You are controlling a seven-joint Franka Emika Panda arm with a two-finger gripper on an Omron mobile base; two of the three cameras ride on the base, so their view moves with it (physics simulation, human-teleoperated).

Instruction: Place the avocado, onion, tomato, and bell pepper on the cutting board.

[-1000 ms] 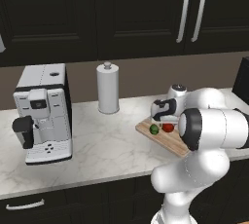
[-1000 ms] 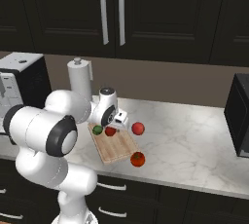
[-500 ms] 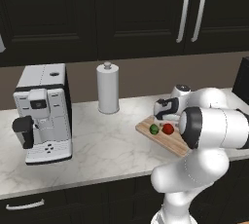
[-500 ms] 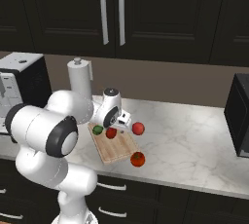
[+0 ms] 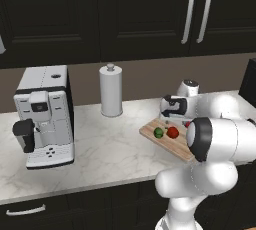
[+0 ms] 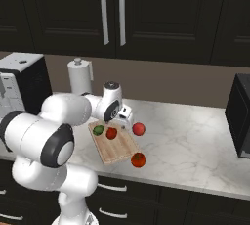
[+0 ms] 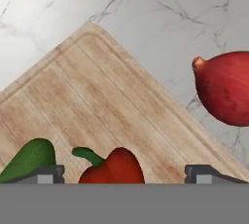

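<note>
The wooden cutting board (image 6: 117,151) lies on the marble counter. On it sit the green avocado (image 6: 98,130) and, right beside it, the red bell pepper (image 6: 112,133). My gripper (image 6: 120,123) hovers just above the pepper, open, its fingertips (image 7: 46,174) standing wide on either side of the pepper (image 7: 115,167) without touching it. The red onion (image 6: 138,129) rests on the counter just off the board's right edge, and in the hand view the onion (image 7: 225,89) is at the right. The tomato (image 6: 138,160) lies on the counter by the board's front corner.
A paper towel roll (image 5: 111,91) stands behind and left of the board. A coffee machine (image 5: 45,116) occupies the far left of the counter. A dark microwave (image 6: 240,116) sits at the right end. Dark cabinets hang above.
My gripper is open wide above the bell pepper, which still rests on the board beside the avocado. The hand has shifted slightly.
</note>
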